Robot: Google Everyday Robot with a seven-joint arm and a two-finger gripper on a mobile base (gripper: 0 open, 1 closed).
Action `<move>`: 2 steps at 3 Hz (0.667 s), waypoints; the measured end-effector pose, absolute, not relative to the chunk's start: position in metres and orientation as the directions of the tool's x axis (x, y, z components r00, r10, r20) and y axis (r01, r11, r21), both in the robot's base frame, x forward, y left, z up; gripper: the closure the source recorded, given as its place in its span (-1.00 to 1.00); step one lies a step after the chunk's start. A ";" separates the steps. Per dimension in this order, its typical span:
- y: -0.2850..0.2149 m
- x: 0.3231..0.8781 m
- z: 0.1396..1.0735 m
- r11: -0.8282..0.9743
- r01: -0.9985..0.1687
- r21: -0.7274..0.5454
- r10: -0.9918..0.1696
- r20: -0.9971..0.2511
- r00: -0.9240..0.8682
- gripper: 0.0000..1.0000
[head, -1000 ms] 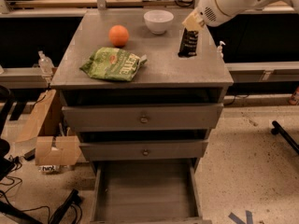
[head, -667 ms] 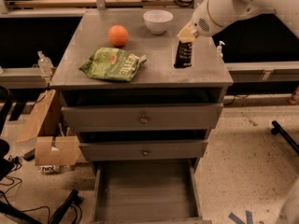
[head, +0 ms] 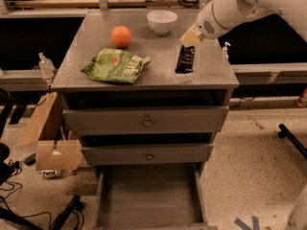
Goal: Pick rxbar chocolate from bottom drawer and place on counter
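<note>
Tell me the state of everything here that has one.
Black-wrapped rxbar chocolate: lower end on grey counter, top at the gripper.
Gripper: over the counter's right side.
Bottom grey drawer: pulled open.
Middle knobbed drawer: shut.
Top knobbed drawer: shut.
White bowl: upright.
Crinkled green chip bag: lying flat.

The rxbar chocolate, black and flat, stands almost upright on the right part of the grey counter, its top end at the gripper. The bottom drawer, lower centre of the frame, is pulled open.
</note>
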State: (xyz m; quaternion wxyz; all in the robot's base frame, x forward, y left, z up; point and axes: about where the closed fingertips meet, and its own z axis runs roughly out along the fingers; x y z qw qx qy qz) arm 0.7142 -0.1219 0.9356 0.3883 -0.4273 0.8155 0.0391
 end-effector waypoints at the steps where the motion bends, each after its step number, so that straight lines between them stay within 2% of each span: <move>1: -0.120 0.714 0.934 0.630 -0.730 -0.267 -0.668 -0.666 -0.333 -0.80; 2: -0.119 0.714 0.934 0.628 -0.731 -0.266 -0.668 -0.666 -0.332 -1.00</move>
